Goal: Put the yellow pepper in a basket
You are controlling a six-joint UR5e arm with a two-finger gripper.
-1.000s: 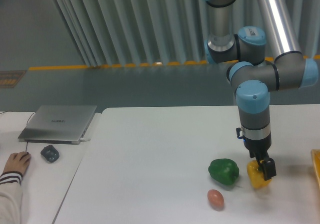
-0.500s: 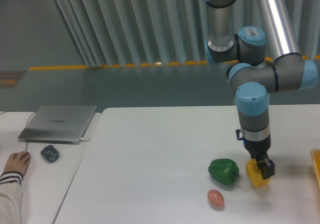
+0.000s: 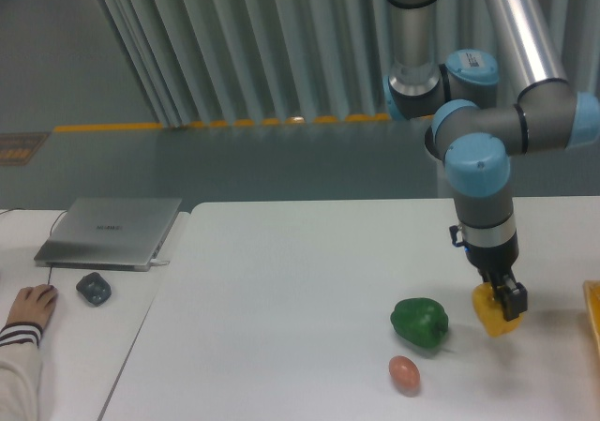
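Now the black two-finger tool on the grey & blue robot arm is closed on the shiny yellow bell pepper. The tool points down, leaning a bit to the right. One dark finger lies over the pepper's right front side. The pepper is on the right part of the white desk, low over the top; can't tell if it touches the desk or hangs just above it. It looks blocky, about as tall as wide, so no clear long side. Its top goes up into the tool, and its stem is hidden, so can't tell which way the stem points.

Just left of it, apart, sits the shiny green bell pepper. A small brownish-pink egg lies in front of the green one, near it. The orange-yellow basket shows only as a thin rim at the right edge, right of the yellow pepper & not touching it.

Far left: a closed silver laptop, a small dark grey thing near it, & a person's hand w/ a striped cuff.
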